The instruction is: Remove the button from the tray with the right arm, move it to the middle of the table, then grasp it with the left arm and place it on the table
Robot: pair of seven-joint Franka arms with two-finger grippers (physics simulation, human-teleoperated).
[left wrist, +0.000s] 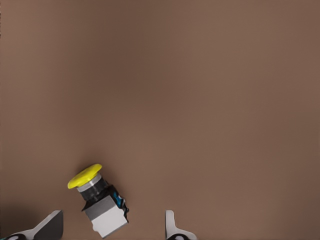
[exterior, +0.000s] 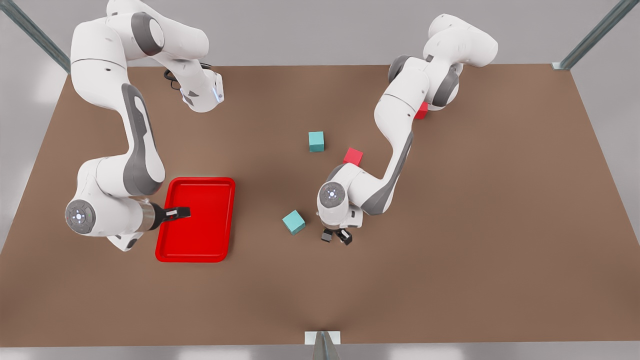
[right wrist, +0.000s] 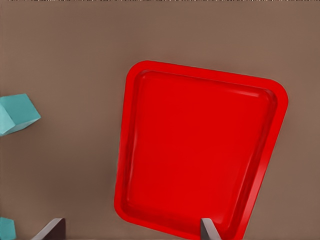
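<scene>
Button [left wrist: 100, 202] between left arm's spread jaws

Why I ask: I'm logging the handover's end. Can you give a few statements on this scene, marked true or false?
1. The tray is empty. True.
2. The button sits in the tray. False: it lies tipped over on the table, between the left claw's fingers.
3. The left claw is shut on the button. False: it is open, with its fingers clear of the button.
4. The right claw is open above the tray. True.
5. All cubes on the table are teal. False: besides two teal cubes there are red cubes.
</scene>
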